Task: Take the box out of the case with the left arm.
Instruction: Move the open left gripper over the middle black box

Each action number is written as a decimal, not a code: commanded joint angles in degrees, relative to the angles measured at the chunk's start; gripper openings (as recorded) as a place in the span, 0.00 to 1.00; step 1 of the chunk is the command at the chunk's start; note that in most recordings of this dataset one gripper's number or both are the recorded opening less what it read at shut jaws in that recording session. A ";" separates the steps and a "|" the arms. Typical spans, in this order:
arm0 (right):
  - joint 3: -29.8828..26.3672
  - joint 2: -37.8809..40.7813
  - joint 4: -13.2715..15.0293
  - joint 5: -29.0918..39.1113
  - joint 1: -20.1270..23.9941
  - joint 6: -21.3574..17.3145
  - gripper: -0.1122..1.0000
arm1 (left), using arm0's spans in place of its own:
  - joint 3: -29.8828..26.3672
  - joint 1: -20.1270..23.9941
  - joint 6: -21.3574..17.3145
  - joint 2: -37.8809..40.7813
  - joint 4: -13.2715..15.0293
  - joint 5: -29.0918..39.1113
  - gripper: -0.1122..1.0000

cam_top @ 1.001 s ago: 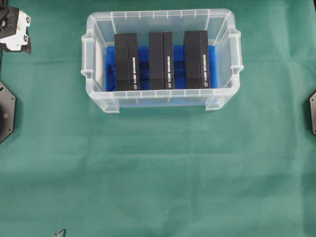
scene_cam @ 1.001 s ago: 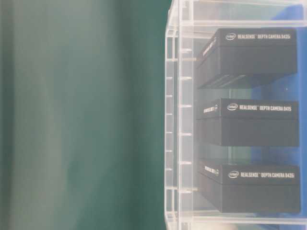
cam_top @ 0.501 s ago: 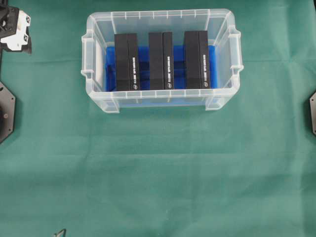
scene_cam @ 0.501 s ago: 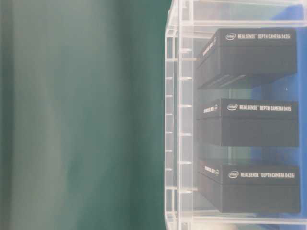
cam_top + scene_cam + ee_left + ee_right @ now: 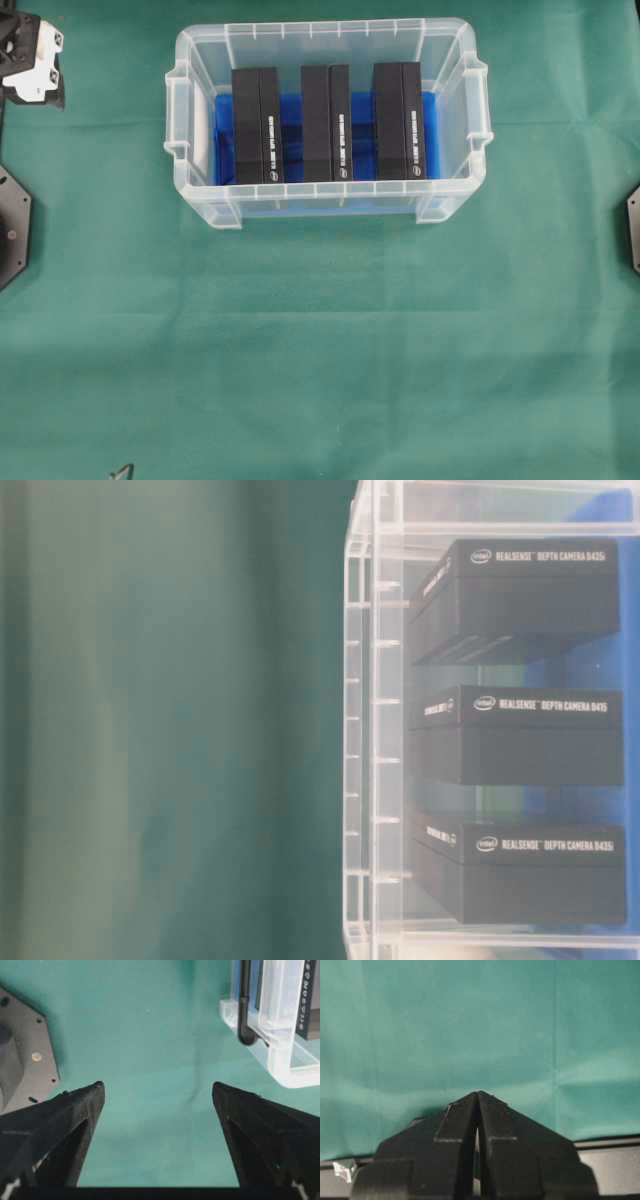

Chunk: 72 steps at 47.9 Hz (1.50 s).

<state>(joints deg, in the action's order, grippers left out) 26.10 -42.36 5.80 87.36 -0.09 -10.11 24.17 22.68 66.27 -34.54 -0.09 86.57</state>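
Nothing is out yet: three black boxes [image 5: 258,125] stand side by side in the case [image 5: 195,190] at twelve o'clock. The left hand [image 5: 157,1091] hangs wide open, empty, over green tabletop [image 5: 320,340] near ten o'clock, well apart from them. The whole reach, grasp and lift remain.

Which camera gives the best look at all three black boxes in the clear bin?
The overhead view: the three black boxes stand side by side in the clear bin, each seen whole. The table-level view reads their labels, but through the bin's wall and cropped at the edge. The left wrist view catches only slivers; the right wrist view shows none.
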 commanded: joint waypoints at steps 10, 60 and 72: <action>-0.88 0.09 0.09 0.09 -0.09 -0.09 0.10 | -4.39 0.09 -0.18 4.75 -0.26 -0.53 0.85; -0.62 0.09 0.09 0.00 -0.09 0.18 0.10 | -36.30 -8.09 2.72 38.32 -0.35 -5.19 0.85; -0.62 0.09 0.09 -0.09 -0.09 0.18 0.10 | -43.59 -9.23 2.29 44.74 -1.05 -6.59 0.85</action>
<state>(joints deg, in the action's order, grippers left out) 26.19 -42.36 5.80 87.36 -0.09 -10.02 -16.44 13.80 68.64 10.37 -0.62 80.51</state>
